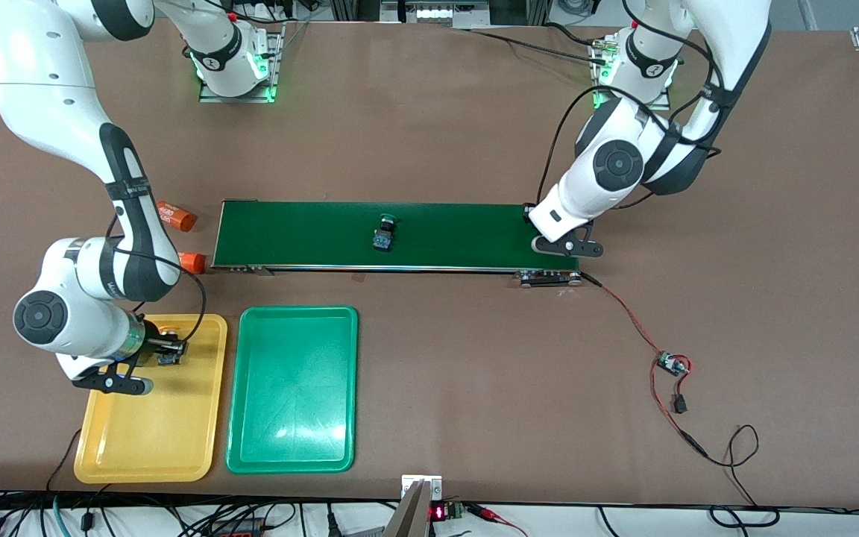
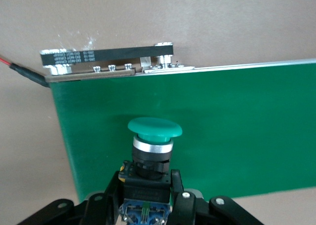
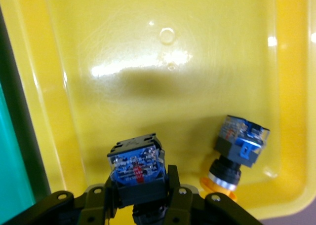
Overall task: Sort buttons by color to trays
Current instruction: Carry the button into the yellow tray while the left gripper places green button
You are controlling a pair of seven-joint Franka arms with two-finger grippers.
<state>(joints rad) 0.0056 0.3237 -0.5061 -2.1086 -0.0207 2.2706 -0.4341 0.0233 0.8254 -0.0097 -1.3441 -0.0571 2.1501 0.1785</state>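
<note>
At the lower left of the front view, we are seeing the right gripper (image 3: 143, 198) pinching a button (image 3: 136, 168) over the yellow tray (image 1: 150, 436), where another button (image 3: 237, 148) with an orange cap is lying on its side. At the right end of the conveyor belt (image 1: 310, 235), the left gripper (image 2: 147, 195) is pinching a green button (image 2: 154, 136). A third button (image 1: 384, 233) is lying near the middle of the belt, and the green tray (image 1: 291, 391) is sitting just beside the yellow one.
</note>
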